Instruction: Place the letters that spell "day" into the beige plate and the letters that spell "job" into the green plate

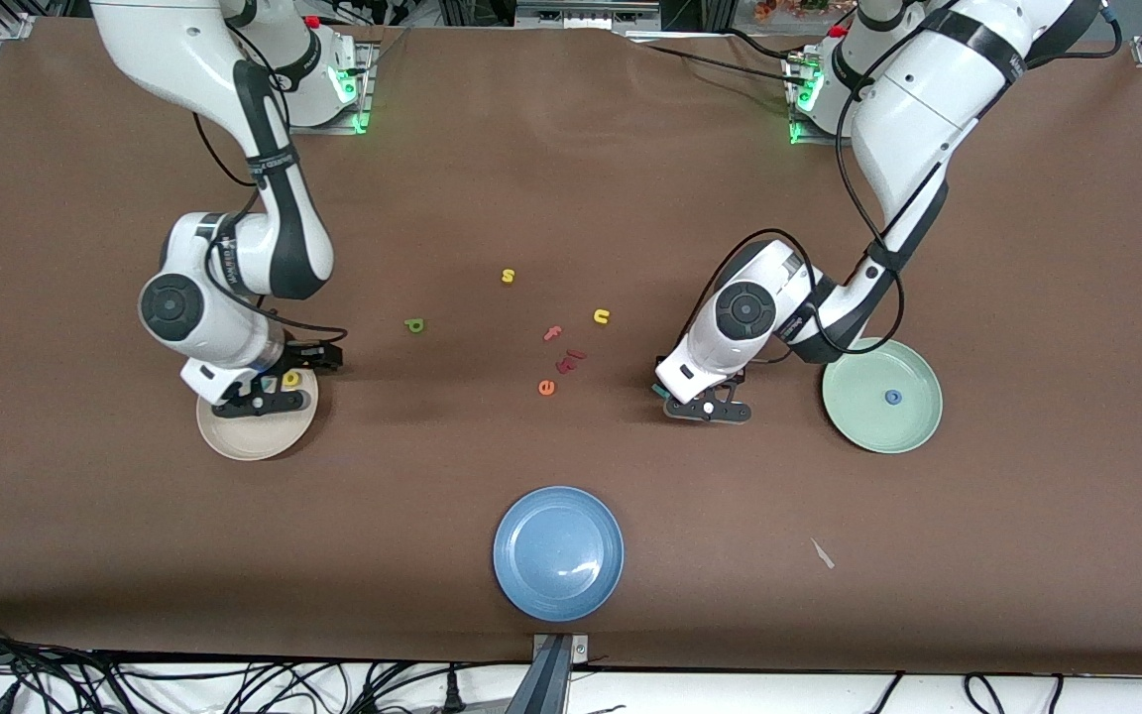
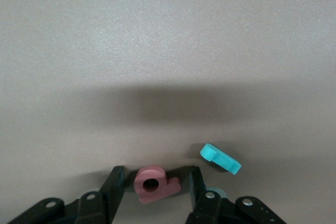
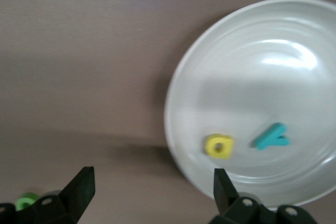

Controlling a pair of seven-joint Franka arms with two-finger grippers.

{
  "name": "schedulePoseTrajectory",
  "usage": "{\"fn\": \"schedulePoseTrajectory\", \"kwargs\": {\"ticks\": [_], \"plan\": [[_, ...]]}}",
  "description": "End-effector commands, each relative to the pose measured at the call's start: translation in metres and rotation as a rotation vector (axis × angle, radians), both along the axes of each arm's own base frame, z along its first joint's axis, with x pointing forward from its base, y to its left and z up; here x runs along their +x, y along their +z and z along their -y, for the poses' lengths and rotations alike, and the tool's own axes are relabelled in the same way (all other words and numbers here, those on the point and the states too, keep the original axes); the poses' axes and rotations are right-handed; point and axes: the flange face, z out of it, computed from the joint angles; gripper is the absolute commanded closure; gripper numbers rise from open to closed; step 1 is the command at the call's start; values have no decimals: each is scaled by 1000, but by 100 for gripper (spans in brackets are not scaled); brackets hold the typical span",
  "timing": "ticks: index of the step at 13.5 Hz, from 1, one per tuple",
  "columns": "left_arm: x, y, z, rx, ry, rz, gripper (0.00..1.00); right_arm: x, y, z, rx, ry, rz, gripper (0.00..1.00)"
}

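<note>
**Here: left gripper astride the pink b, two letters of "job" and one of "day" still to place**

Presently my left gripper is low at the tabletop, between the loose letters in the middle and the green plate. Its jaws stand partway apart, one finger on each side of the pink b, and I see a narrow gap beside the letter rather than a clamp. The b lies flat with its round hole upward. Its long axis runs roughly from one finger to the other, so I judge that closing would squeeze it end to end. The teal j, a short bar propped at a tilt, lies just beside one finger and apart from the b. The green plate lies toward the left arm's end of the tabletop and holds only the blue o.

My right gripper hangs over the rim of the beige plate, jaws wide apart and empty. The yellow a and the teal y lie side by side in that plate, apart. The dark green d lies on the tabletop, toward the middle from the beige plate; the right arm is plainly the nearer one.
</note>
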Motion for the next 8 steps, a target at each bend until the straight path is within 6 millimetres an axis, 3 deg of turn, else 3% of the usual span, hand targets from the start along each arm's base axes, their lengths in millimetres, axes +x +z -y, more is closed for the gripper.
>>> {"fn": "schedulePoseTrajectory", "kwargs": {"ticks": [1,3,8], "plan": [[3,-4,5,7,-2,15,47,-16,6,-23,36,-83,-15,0],[3,-5,5,7,-2,14,55,-28,-1,-40,41,-148,-1,0],[1,-7,5,12,5,9,61,-67,-13,-68,65,-291,54,0]]}}
